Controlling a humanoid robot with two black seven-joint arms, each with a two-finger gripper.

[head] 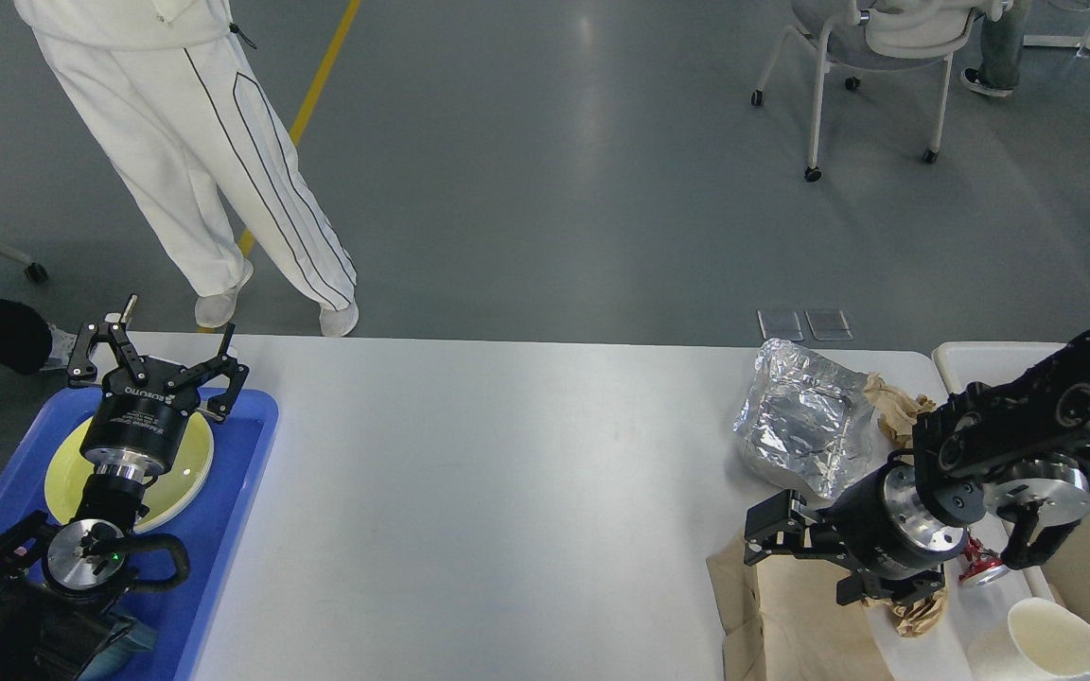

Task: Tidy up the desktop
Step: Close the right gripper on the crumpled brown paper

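Observation:
The desktop (507, 492) is a large white-grey tabletop. My left gripper (159, 355) is open and empty, raised over a yellow-green plate (187, 454) that lies in a blue tray (237, 492) at the left end. My right gripper (796, 558) points down, well above a flat brown paper bag (782, 619) at the right front; its jaws look open with nothing between them. Behind it lie a crumpled silver foil bag (805, 426) and crumpled brown paper (895, 402). A red piece (980, 565) shows under my right wrist.
A cream-white bin (980, 357) stands off the table's right end. A white cup with a handle lies at the front right corner. A person in white trousers (223, 189) stands behind the far left edge. A wheeled chair (876, 57) is further back.

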